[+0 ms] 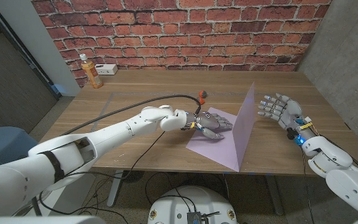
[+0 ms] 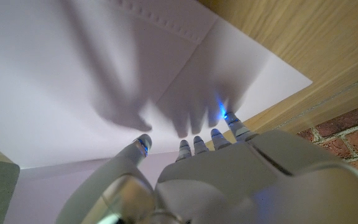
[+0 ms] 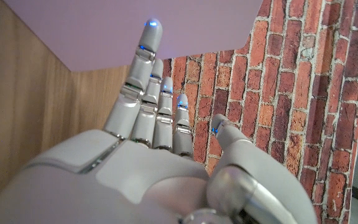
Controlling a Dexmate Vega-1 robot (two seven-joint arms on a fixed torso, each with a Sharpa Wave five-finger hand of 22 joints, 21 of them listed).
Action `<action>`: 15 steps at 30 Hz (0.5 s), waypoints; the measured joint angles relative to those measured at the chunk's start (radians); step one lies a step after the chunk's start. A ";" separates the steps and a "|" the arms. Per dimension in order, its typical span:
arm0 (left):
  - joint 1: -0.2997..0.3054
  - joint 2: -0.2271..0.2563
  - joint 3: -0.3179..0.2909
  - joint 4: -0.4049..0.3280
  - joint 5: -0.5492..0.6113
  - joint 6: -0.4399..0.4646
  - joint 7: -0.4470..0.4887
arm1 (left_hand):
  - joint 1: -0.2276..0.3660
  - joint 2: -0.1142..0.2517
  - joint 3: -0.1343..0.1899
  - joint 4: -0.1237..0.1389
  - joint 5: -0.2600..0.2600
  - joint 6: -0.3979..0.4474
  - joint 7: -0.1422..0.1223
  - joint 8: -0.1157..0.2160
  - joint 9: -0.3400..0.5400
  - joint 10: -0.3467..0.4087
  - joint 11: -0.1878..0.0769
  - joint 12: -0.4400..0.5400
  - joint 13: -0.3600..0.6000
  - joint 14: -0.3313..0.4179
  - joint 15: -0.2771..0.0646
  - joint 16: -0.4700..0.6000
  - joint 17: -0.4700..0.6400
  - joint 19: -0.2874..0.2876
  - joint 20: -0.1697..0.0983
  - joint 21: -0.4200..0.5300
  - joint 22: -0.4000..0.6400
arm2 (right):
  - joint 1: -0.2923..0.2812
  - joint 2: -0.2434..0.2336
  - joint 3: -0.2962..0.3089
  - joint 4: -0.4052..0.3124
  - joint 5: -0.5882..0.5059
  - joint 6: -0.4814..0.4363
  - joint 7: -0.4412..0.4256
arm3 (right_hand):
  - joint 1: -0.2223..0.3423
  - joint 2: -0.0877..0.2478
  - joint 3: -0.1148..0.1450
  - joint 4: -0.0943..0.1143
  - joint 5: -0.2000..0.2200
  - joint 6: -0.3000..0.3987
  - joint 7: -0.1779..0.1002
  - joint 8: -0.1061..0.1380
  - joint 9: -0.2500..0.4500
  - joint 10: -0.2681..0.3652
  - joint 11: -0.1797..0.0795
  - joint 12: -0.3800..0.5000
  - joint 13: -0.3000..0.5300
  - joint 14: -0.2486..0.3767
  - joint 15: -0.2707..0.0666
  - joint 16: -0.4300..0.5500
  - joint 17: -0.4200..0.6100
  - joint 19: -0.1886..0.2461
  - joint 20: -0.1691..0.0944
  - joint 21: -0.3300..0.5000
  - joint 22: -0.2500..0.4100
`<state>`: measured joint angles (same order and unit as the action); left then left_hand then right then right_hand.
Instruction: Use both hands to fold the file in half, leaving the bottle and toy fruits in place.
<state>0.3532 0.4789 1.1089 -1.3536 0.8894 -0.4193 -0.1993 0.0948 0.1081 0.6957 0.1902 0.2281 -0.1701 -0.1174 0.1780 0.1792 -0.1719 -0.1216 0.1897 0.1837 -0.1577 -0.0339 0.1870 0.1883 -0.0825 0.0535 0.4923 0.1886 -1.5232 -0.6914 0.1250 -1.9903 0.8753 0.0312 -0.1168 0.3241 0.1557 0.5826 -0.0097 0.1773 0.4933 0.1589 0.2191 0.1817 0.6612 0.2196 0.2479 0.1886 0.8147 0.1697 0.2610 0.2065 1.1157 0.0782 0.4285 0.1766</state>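
The purple file (image 1: pixel 211 147) lies half open in the middle of the table, its right flap (image 1: pixel 245 127) standing almost upright. My left hand (image 1: pixel 214 123) rests on the lower flap with its fingers spread, holding nothing; its wrist view shows the fingertips (image 2: pixel 194 144) on the pale sheet (image 2: pixel 104 62). My right hand (image 1: pixel 279 110) stands open just right of the raised flap, fingers apart and pointing at it. In its wrist view the longest finger (image 3: pixel 143 56) reaches the flap (image 3: pixel 73 25); whether they touch is unclear. A red toy fruit (image 1: pixel 201 96) sits just behind the file. The bottle (image 1: pixel 91 72) stands at the far left corner.
A white box (image 1: pixel 107 68) lies beside the bottle at the back of the wooden table (image 1: pixel 135 102). Behind the table is a brick wall (image 1: pixel 185 31). A blue chair (image 1: pixel 5 140) stands left of the table.
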 measured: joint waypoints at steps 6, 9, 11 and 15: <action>-0.004 -0.004 0.007 0.002 0.002 0.011 -0.002 | -0.005 -0.005 0.004 0.004 0.000 0.000 0.000 0.000 0.000 0.000 0.000 0.003 0.000 0.000 0.000 0.000 0.000 -0.001 -0.001 0.000 0.000 | -0.016 -0.034 -0.006 -0.052 -0.088 -0.033 -0.103 | -0.005 0.005 0.012 0.004 0.000 0.020 0.004 0.000 0.001 0.011 0.000 0.000 0.000 0.002 0.002 0.000 0.001 0.003 0.008 0.000 0.000; -0.004 -0.005 0.010 0.000 0.003 0.017 -0.004 | -0.005 -0.005 0.004 0.004 0.000 0.000 0.000 0.000 0.000 0.000 0.000 0.003 0.000 0.000 0.000 0.000 0.000 0.000 0.000 -0.001 0.000 | -0.019 -0.043 -0.010 -0.067 -0.130 -0.049 -0.142 | 0.000 0.010 0.019 0.011 0.000 0.062 0.005 0.000 0.002 0.029 0.000 0.000 0.000 0.017 0.002 0.000 0.002 -0.002 0.013 -0.009 0.000; -0.004 -0.005 0.011 -0.004 0.003 0.021 -0.006 | -0.005 -0.005 0.005 0.002 0.000 0.000 0.000 0.000 0.000 0.000 0.000 0.003 0.000 0.000 0.000 0.000 0.000 0.000 0.000 -0.001 0.000 | -0.022 -0.051 -0.012 -0.076 -0.160 -0.059 -0.163 | 0.007 0.017 0.030 0.014 0.000 0.100 0.010 0.006 0.002 0.047 0.000 0.000 0.000 0.025 0.000 0.000 0.005 -0.011 0.022 -0.017 0.000; -0.004 -0.005 0.012 -0.010 0.004 0.029 -0.010 | -0.005 -0.005 0.008 0.000 0.000 0.000 0.000 0.000 0.000 0.000 0.000 0.003 0.000 0.000 0.000 0.000 0.000 0.000 0.001 -0.002 0.000 | -0.024 -0.072 -0.016 -0.089 -0.215 -0.078 -0.181 | 0.043 0.033 0.059 -0.015 0.000 0.208 0.007 0.021 0.000 0.084 -0.001 0.000 0.000 0.023 -0.009 0.000 0.016 -0.065 0.031 -0.051 0.000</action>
<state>0.3495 0.4744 1.1213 -1.3634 0.8938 -0.3902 -0.2091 0.0896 0.1028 0.7041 0.1905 0.2281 -0.1700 -0.1174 0.1780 0.1792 -0.1719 -0.1216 0.1926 0.1837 -0.1577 -0.0339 0.1870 0.1883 -0.0824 0.0540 0.4906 0.1887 -1.5477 -0.7637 0.1090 -2.0792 0.6608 -0.0465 -0.2978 0.3671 0.1884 0.6413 -0.0242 0.1773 0.7013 0.1662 0.2399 0.1815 0.7449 0.2185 0.2478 0.1885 0.8382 0.1609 0.2610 0.2227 1.0506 0.1093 0.3772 0.1768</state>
